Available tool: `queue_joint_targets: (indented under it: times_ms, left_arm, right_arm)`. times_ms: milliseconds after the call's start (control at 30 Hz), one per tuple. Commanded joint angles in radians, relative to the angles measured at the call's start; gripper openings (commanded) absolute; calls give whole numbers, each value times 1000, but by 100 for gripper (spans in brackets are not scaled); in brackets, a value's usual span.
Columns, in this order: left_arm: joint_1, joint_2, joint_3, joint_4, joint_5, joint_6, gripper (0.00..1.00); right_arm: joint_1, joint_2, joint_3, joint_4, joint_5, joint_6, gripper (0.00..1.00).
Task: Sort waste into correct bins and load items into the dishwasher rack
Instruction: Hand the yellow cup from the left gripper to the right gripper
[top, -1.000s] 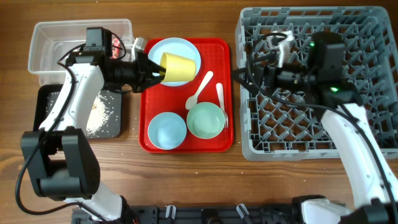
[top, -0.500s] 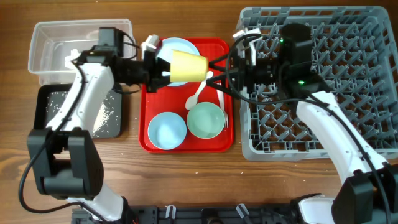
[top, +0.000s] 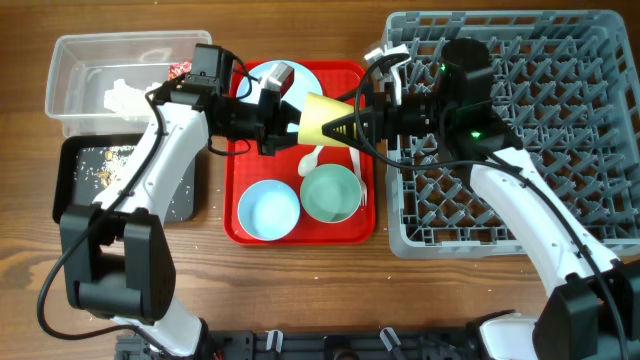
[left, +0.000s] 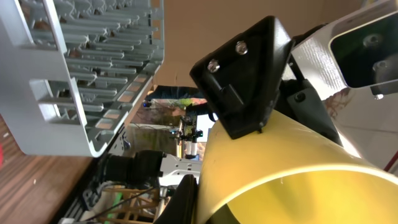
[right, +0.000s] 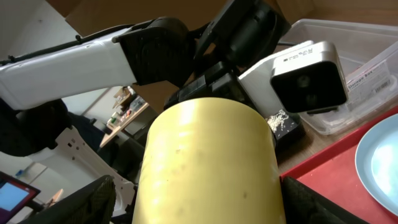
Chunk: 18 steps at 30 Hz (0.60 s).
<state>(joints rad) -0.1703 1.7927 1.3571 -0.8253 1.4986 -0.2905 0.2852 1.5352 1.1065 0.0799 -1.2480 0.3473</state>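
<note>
The small yellow cup (top: 322, 118) is held on its side above the red tray (top: 240, 170), its mouth toward the left. My left gripper (top: 290, 122) is shut on its rim. The left wrist view shows the cup's rim and inside (left: 280, 180) beside one dark finger (left: 186, 199). My right gripper (top: 352, 125) is open with its fingers on either side of the cup's base (right: 211, 162). A gap shows at one finger. The pale blue plate (top: 290, 80), pale blue bowl (top: 268, 210), mint-green bowl (top: 330, 193), spoon (top: 312, 158) and fork (top: 356, 165) lie on the red tray.
The grey dishwasher rack (top: 560, 150) stands at the right, also in the left wrist view (left: 93, 74). The clear tub (top: 90, 80) at back left holds tissue (top: 120, 97) and a red wrapper (top: 182, 68). The black tray (top: 70, 170) holds food scraps (top: 110, 160).
My left gripper has carried the yellow cup to the right, off the plate. My right gripper has come left from the rack and now has its fingers around the cup's base.
</note>
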Motion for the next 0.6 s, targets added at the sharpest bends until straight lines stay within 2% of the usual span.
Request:
queue_joint_targets:
  times_ms: [0, 300, 367, 467, 567]
  left_arm:
    - [11, -20, 12, 45, 27, -30, 4]
    - [11, -20, 12, 63, 27, -39, 4]
    - [11, -20, 12, 63, 27, -39, 4]
    - [11, -20, 12, 64, 27, -39, 4]
    - [11, -20, 12, 77, 27, -39, 11]
  right_arm:
    - [6, 13, 17, -19, 0, -6, 85]
    - [6, 13, 17, -29, 25, -7, 84]
    - [6, 13, 17, -29, 25, -7, 78]
    - [5, 13, 17, -29, 25, -6, 60]
    - [5, 13, 17, -29, 25, -6, 57]
